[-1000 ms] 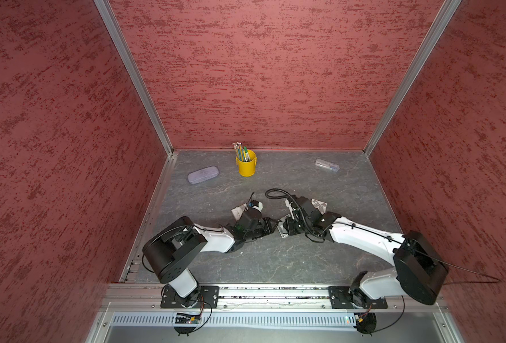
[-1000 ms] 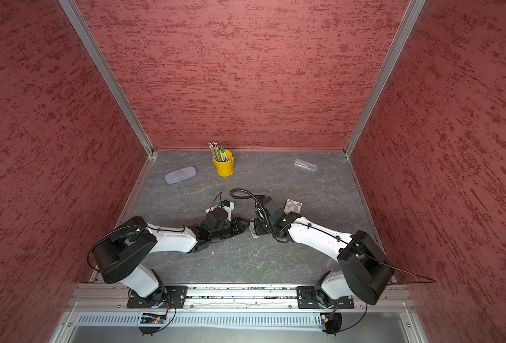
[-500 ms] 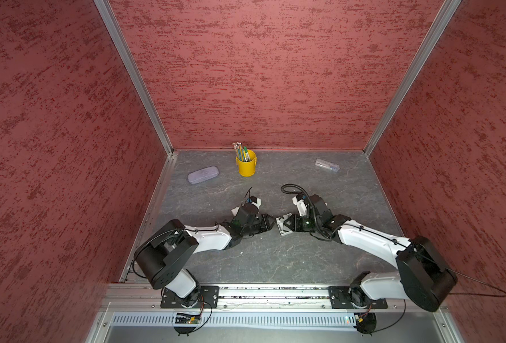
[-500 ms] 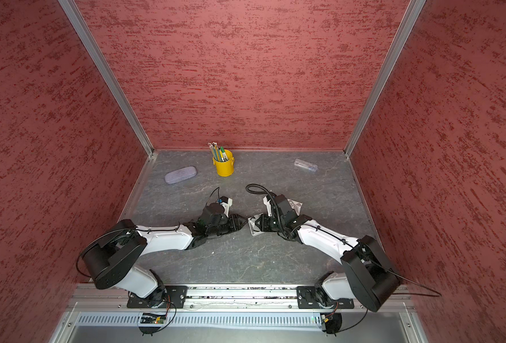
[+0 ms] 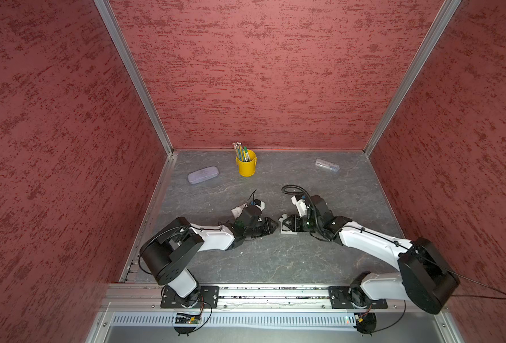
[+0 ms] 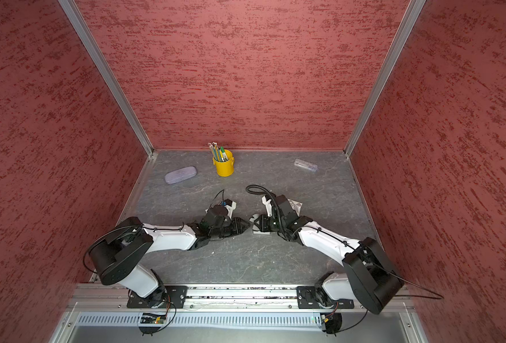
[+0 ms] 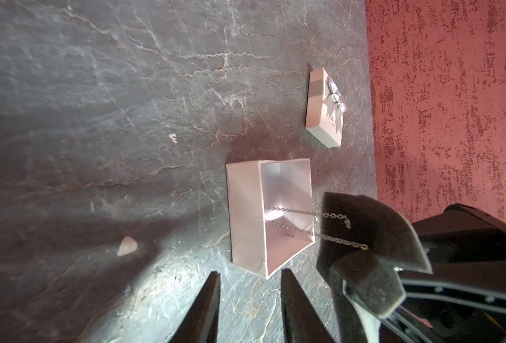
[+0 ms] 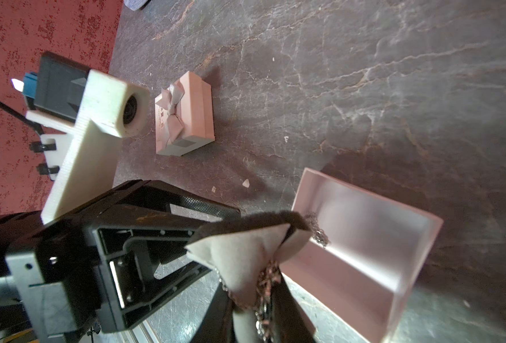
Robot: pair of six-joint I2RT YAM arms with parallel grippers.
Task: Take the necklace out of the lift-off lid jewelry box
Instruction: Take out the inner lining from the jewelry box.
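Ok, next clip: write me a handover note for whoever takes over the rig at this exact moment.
Right gripper: shut on the dark foam insert, which carries the necklace.
Left gripper: open, empty, close to the box base.
Lid: off, on the table apart from the base.
Done: lid removed, insert out of the base.
Left: two chain strands run back into the base; draw the insert away until they clear, then set the necklace down.

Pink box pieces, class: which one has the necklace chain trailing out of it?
The open box base: the necklace chain runs from its hollow to the foam pad. The bow-topped lid lies apart, chainless.
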